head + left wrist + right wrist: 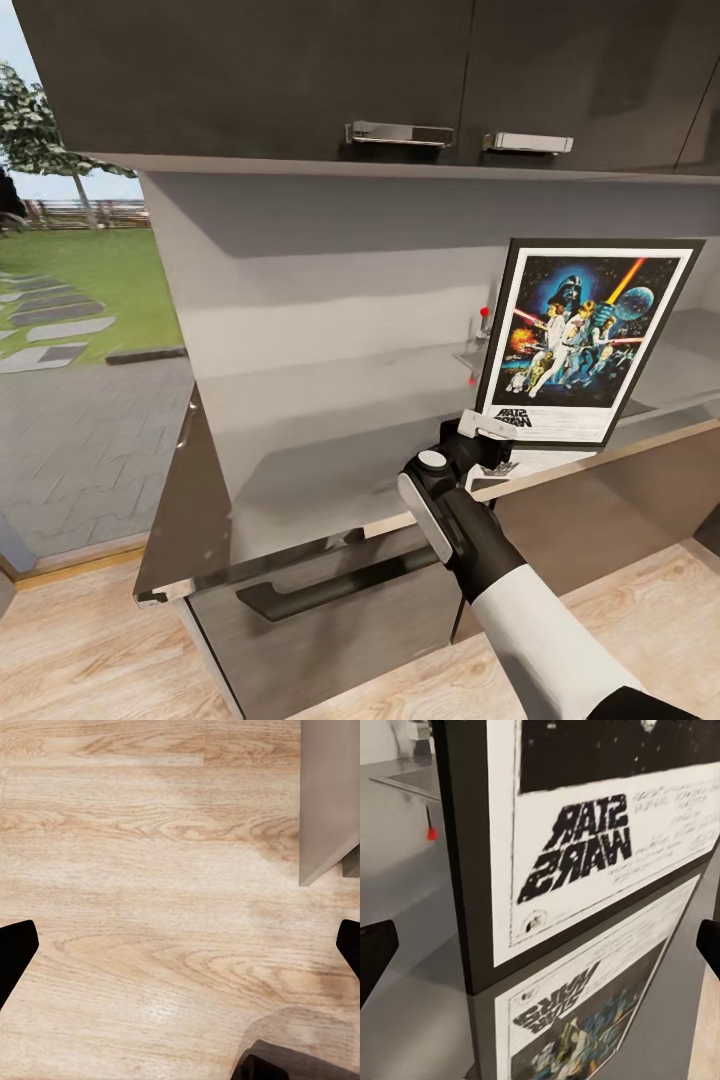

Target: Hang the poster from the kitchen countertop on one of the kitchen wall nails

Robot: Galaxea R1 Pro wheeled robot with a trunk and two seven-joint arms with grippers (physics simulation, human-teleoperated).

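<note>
Poster [588, 340] upright on countertop [300, 450] | right tool [487, 437] open at its lower corner

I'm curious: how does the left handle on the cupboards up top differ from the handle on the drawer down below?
The upper cupboard handle is bright silver metal; the drawer handle is dark, nearly black. The upper cupboard handle sits above the countertop on a glossy black door; the drawer handle sits below it on a grey front. The drawer handle looks longer, though it is nearer the camera. Both are horizontal bar pulls.
</note>
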